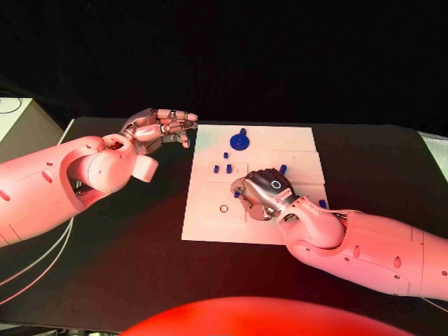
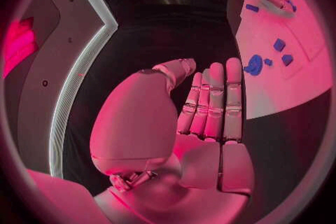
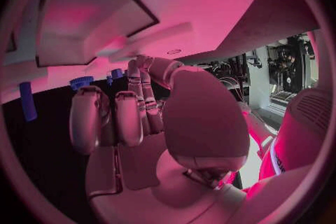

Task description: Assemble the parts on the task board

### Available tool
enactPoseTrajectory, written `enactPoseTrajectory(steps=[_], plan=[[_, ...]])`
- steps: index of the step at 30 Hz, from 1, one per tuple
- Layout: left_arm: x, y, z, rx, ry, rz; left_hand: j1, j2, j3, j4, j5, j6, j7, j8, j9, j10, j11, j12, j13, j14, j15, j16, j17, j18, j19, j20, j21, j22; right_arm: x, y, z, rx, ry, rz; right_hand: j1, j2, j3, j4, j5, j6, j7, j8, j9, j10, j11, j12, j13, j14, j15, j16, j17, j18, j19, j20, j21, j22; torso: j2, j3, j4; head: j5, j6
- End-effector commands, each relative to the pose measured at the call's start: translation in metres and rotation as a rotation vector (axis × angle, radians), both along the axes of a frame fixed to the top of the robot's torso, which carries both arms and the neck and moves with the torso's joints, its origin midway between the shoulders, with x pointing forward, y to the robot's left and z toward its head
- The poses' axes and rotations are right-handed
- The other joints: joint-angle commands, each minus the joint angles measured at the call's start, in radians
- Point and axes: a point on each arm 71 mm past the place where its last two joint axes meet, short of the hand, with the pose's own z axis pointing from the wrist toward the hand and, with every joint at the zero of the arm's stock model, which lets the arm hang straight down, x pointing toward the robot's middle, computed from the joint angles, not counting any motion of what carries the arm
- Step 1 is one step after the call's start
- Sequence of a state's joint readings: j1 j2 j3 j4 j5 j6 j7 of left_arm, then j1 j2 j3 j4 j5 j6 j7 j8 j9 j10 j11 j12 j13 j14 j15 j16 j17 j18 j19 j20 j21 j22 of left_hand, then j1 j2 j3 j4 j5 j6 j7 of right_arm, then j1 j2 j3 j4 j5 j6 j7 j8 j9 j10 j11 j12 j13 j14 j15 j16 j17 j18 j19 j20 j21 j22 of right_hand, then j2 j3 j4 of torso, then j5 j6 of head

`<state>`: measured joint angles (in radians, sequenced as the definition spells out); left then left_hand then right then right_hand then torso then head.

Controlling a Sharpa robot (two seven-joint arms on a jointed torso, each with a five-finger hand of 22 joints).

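The white task board lies mid-table. On it are a round blue part near its far edge and several small blue pegs; one peg lies by its right edge. My right hand hovers over the board's middle, back up, fingers bent down toward it. In the right wrist view the fingers are loosely curved with a small blue peg at their tips. My left hand is raised left of the board's far corner, its fingers straight and holding nothing, next to the round part.
A small dark ring marks the board's near left area. A pale cabinet stands off the table's left edge, with cables hanging below my left arm. The black table stretches right of the board.
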<state>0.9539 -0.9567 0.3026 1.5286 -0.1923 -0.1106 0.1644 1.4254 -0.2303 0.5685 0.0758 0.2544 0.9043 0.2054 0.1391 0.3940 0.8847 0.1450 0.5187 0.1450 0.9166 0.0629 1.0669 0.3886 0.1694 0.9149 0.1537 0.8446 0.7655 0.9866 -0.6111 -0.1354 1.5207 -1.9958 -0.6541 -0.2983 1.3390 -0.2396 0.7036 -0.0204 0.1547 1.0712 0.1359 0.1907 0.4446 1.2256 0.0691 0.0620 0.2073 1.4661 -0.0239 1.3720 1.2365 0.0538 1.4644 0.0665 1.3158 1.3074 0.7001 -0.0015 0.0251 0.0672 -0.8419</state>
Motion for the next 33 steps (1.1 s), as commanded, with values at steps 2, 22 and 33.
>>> enactPoseTrajectory(steps=[2,22,33], plan=[[-0.001,-0.002,0.001,-0.012,0.0,-0.017,0.007,-0.001,-0.007,-0.001,0.006,-0.007,0.003,-0.007,-0.001,-0.004,-0.001,-0.003,-0.001,0.005,0.005,-0.006,-0.001,0.015,0.008,0.002,-0.005,-0.001,-0.003,0.001,-0.002,-0.009,0.008,0.019,-0.007,-0.015,0.005,0.006,-0.006,-0.025,0.006,-0.019,-0.007,-0.048,0.011,-0.003,-0.022,0.039,0.015,-0.011,-0.011,0.004,0.041,0.014,-0.016,0.076,0.0,-0.0006,-0.0011,0.0,0.001],[-0.001,-0.001,0.0,-0.008,0.007,-0.017,0.008,0.0,-0.008,-0.001,0.006,-0.006,0.004,-0.007,-0.001,-0.005,-0.001,-0.002,-0.001,0.005,0.005,-0.007,-0.001,0.015,0.008,0.002,-0.005,-0.002,0.0,-0.004,-0.003,-0.001,0.019,-0.018,0.001,-0.034,-0.005,0.003,-0.006,-0.095,0.023,-0.071,-0.03,-0.181,0.037,-0.001,-0.104,0.021,0.036,-0.045,-0.075,0.023,0.017,0.037,-0.11,0.014,0.0,0.0001,0.0001,-0.003,0.005],[-0.001,-0.001,0.0,-0.008,0.008,-0.018,0.008,0.0,-0.008,-0.001,0.006,-0.006,0.004,-0.007,-0.001,-0.005,-0.001,-0.002,-0.001,0.005,0.005,-0.007,-0.001,0.015,0.008,0.002,-0.005,-0.002,0.0,-0.012,0.004,0.043,0.017,-0.051,0.009,-0.033,-0.039,0.003,0.0,-0.116,0.013,-0.088,-0.043,-0.204,0.038,0.001,-0.125,0.021,0.037,-0.048,-0.084,0.025,0.017,0.039,-0.121,0.007,-0.001,-0.0009,-0.0004,-0.014,0.014]])
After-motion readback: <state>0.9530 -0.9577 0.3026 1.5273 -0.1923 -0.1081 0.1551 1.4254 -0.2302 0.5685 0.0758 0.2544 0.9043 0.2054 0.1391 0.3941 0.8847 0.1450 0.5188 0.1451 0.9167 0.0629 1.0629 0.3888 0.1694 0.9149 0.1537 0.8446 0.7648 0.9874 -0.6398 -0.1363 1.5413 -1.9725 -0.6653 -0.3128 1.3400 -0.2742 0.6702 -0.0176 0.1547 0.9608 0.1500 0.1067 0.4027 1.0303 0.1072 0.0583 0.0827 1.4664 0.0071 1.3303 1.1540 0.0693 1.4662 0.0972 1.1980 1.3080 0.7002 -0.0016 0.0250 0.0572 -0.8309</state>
